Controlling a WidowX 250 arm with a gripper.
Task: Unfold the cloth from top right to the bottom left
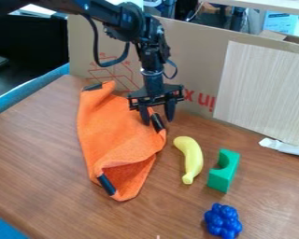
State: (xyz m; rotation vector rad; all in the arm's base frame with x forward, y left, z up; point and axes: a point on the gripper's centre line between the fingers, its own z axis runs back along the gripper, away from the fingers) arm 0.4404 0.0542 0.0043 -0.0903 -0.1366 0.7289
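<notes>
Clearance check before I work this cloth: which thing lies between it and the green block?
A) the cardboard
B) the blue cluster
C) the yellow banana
C: the banana lies with the orange cloth on one side and the green block on the other.

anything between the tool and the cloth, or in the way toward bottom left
Nothing visible stands between the tool and the orange cloth, or toward bottom left; the banana and green block lie right of it.

A cardboard panel stands behind the brown wooden table.
</notes>
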